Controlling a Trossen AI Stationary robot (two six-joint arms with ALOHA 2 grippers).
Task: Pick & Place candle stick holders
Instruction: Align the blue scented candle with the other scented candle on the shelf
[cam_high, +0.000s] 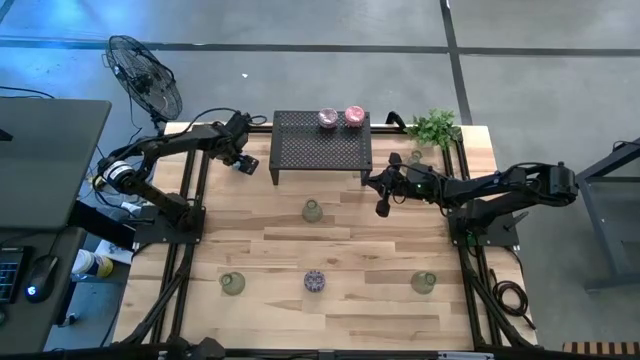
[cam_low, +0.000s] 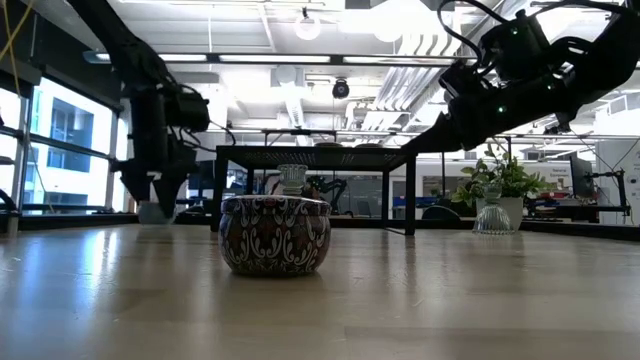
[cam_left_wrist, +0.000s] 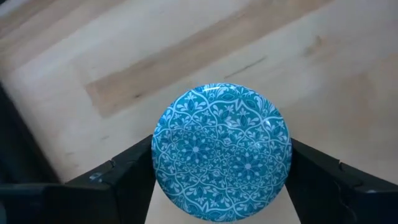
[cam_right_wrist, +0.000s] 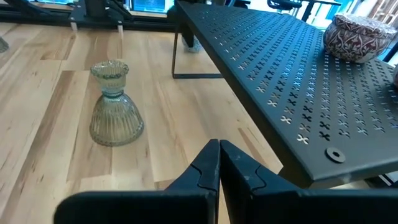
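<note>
1. Black mesh rack (cam_high: 322, 144) is sitting just right of our left gripper (cam_high: 246, 164).
2. We are seeing the mottled holder (cam_low: 274, 234) apart.
3. Clamped between its fingers (cam_left_wrist: 118, 180), the blue holder (cam_left_wrist: 222, 152) is needing placing.
4. Our right gripper (cam_right_wrist: 219, 163) is waiting, pinched closed, empty.

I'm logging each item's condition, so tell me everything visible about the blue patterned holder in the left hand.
The blue holder is round, its top covered in a teal-and-white floral tile pattern with a glossy sheen. It looks intact. The left hand grips it by both sides, above the bare wooden table, left of the black rack.
</note>
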